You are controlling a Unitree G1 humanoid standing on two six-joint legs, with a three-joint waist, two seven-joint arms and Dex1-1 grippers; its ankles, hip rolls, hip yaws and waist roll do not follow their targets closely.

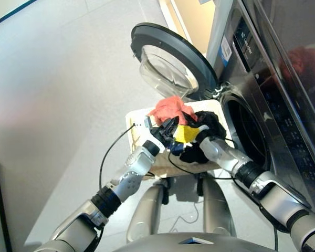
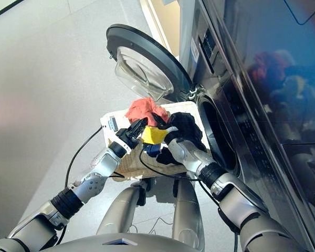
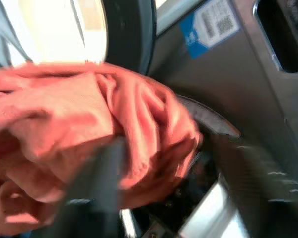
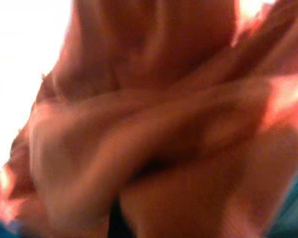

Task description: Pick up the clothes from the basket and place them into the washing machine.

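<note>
Both grippers met over the basket (image 1: pixel 134 122), beside the washer (image 1: pixel 262 105) with its door (image 1: pixel 168 58) open. The left gripper (image 1: pixel 168 127) stood open beside the red garment (image 1: pixel 170 108). The right gripper (image 1: pixel 197 137) sat at the red garment; its grip I cannot tell.

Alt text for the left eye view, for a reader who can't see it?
Both end effectors, left and right, meet over the clothes piled in the cream basket, coral-red garment uppermost. Beside the basket stands the washing machine, its porthole door swung open and drum hole exposed.
</note>
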